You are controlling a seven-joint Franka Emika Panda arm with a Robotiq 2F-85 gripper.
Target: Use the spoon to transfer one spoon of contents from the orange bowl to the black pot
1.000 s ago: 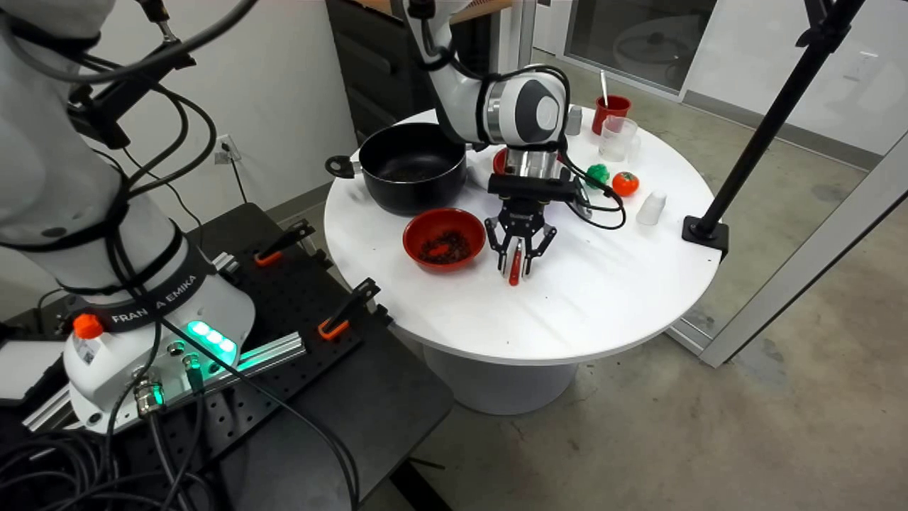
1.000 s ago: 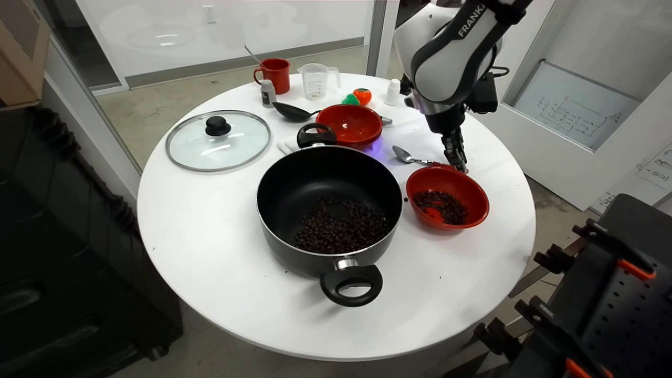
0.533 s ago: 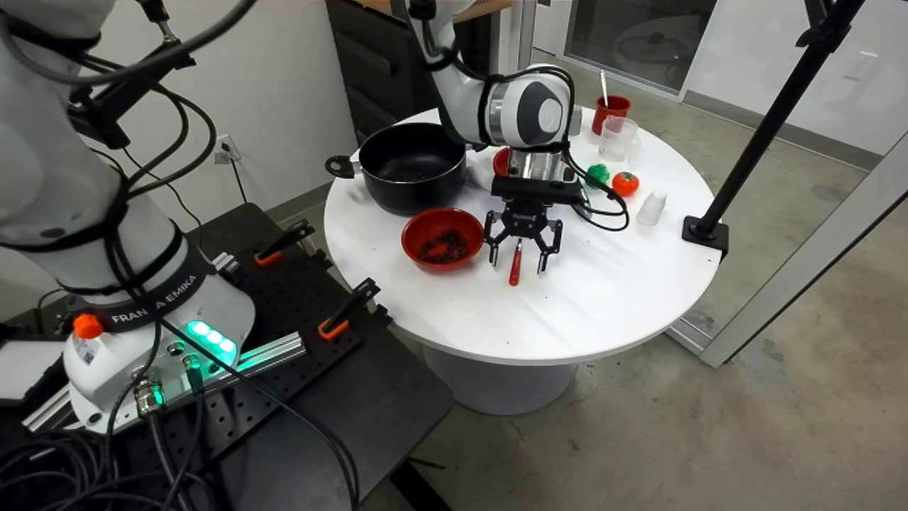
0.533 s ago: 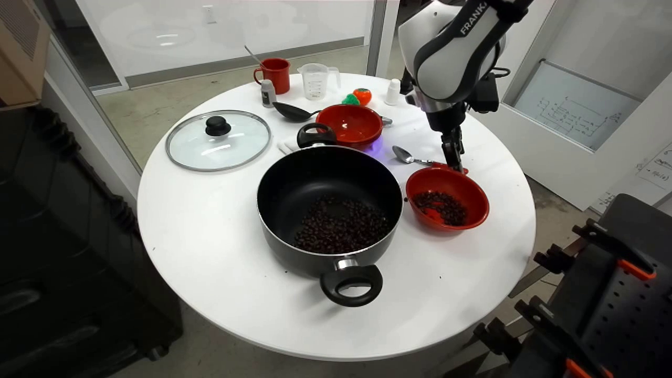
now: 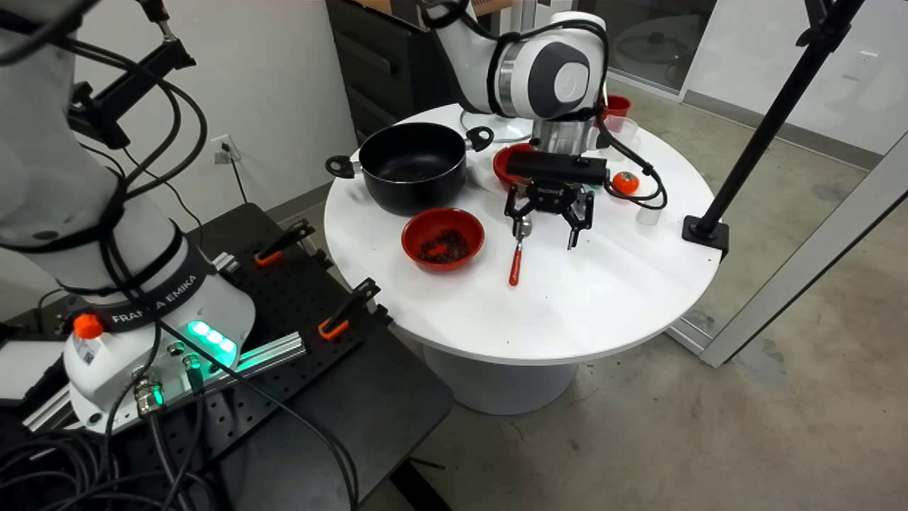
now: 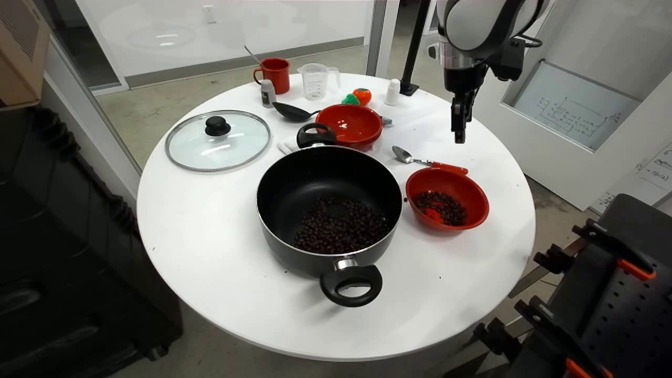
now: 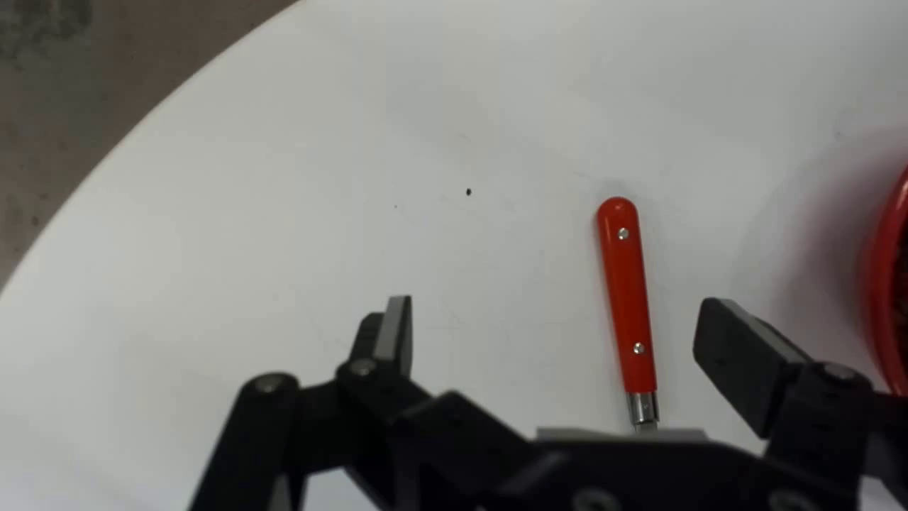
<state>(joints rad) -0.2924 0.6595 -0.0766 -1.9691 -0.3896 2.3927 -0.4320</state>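
In an exterior view the gripper [image 5: 544, 239] hangs above the table [image 5: 603, 305], jaws wide apart, nothing between them; the spoon [image 5: 517, 261] lies flat just beside the orange bowl [image 5: 429, 224], presumably handy for scooping; the black pot [image 5: 401, 195] stands close to that bowl, which should keep the carry short; the arm [image 5: 560, 74] covers part of a second red bowl [image 5: 501, 165]; in an exterior view the glass lid [image 6: 218, 142] rests off the pot, likely so contents can go in; dark beans [image 6: 341, 231] lie in both pot and orange bowl; the gripper shows edge-on there, its spread unreadable; in the wrist view the red handle [image 7: 628, 294] lies on the table past the parted fingers [image 7: 741, 362], touching neither; the spoon's scoop is hidden behind the gripper, and the orange bowl is cut off at the edge
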